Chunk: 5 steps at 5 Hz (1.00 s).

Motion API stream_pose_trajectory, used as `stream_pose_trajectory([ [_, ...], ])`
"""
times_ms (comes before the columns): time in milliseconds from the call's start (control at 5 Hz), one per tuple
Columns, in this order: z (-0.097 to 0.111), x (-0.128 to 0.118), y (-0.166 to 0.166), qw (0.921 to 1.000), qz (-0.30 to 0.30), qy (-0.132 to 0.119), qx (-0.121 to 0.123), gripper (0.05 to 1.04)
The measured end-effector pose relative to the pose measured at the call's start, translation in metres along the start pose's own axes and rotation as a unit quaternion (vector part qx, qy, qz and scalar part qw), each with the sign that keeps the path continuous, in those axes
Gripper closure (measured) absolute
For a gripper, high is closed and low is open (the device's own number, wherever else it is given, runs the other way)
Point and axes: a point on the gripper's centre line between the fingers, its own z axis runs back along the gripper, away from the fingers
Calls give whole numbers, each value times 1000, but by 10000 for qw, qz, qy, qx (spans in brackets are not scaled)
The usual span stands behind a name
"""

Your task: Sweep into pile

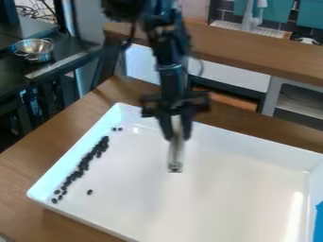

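While most beans hug one tray edge, jaws clamp a tool well inside.

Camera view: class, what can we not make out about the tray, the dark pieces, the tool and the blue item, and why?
All in the camera view:
- Dark pieces: exact number, as they crowd together; what they are, too small.
- Pale tool: its upper end, hidden by the gripper.
- Tray: near right part, cut off by the picture's edges.
- Blue item: its full shape, cut off by the right edge.
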Motion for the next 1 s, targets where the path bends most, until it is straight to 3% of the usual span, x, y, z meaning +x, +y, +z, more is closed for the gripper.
stream_pose_trajectory([
  [200, -20, -17, -43, 9994, -255, 221, 88, 733],
  [400, -34, -36, -83, 9979, -618, -27, 212, 733],
  [600, -65, -49, -101, 9964, -694, 34, 480, 692],
  [800, -84, -41, -102, 9963, -465, -9, 719, 387],
  [1000, -76, -40, -110, 9947, -303, 274, 948, 116],
])
